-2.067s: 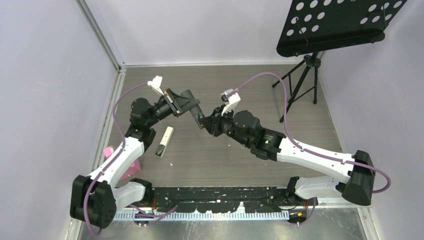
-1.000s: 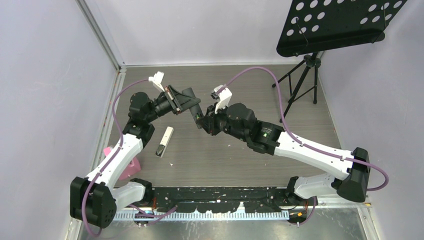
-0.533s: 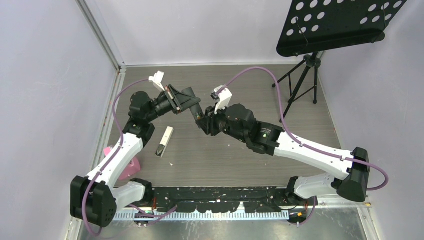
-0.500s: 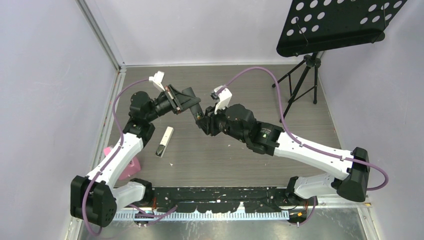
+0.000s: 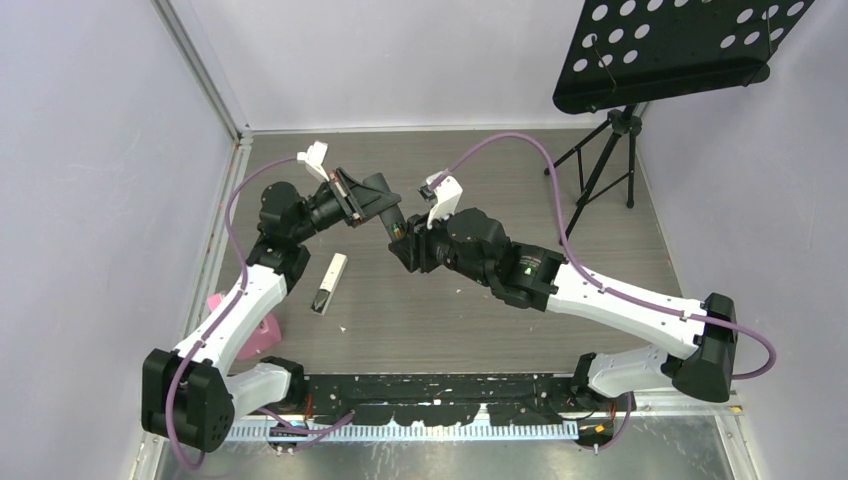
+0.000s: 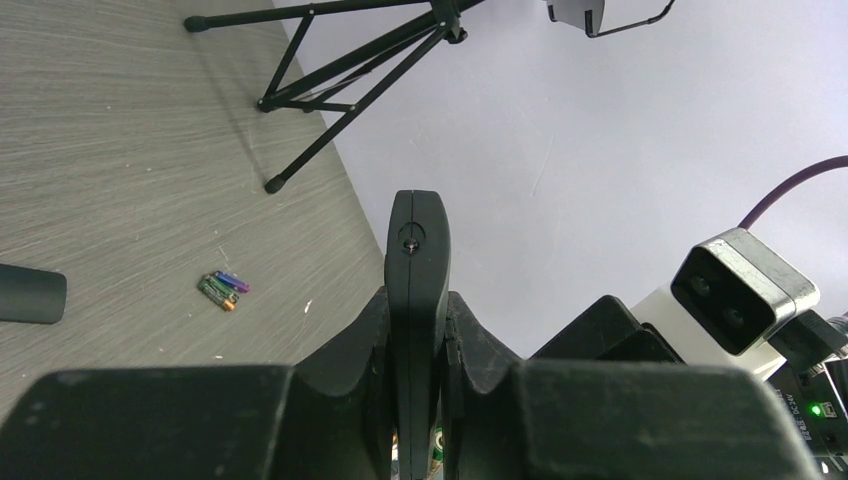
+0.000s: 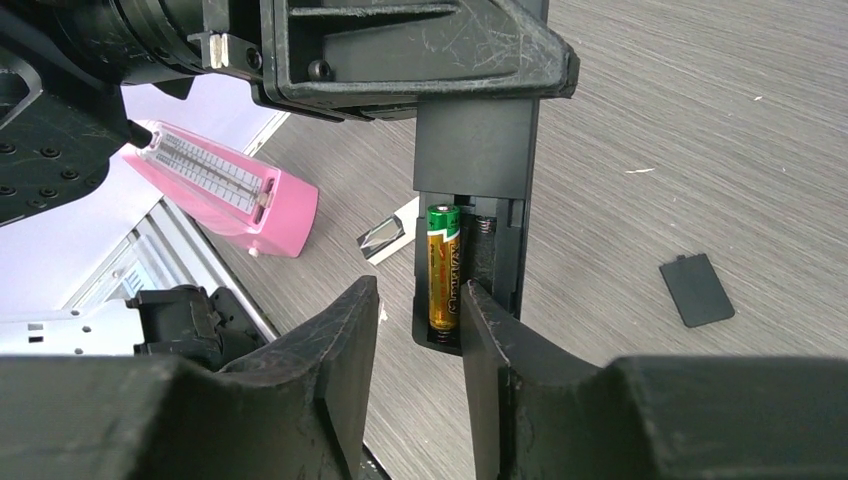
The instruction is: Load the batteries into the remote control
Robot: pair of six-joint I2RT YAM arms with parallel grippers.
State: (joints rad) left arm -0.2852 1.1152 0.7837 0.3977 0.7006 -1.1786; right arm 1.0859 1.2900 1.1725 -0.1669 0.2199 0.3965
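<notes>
Right now the left gripper (image 5: 386,212) is clamped on the black remote control (image 7: 478,140) and holds it above the table (image 7: 650,120), back side towards the right wrist camera. The battery bay is uncovered. One orange-gold and green battery (image 7: 443,268) lies lengthwise in the slot on the 9 o'clock side of the bay, its green end at 12 o'clock. The slot at 3 o'clock shows a coil spring.

The right gripper (image 7: 418,335) sits at the remote's 6 o'clock end with its jaws apart and nothing pinched. Its fingers (image 7: 335,350) stand either side of the battery's lower end, and whether they touch it I cannot tell.

From the left wrist, the loose batteries (image 6: 222,290) lie together on the table at about 9 o'clock from the remote's tip. The battery cover (image 7: 697,289) lies flat on the table at 3 o'clock from the bay. A pink object (image 7: 240,190) lies at 8 o'clock, and a second remote (image 5: 328,283) lies at 7 o'clock from the left gripper.
</notes>
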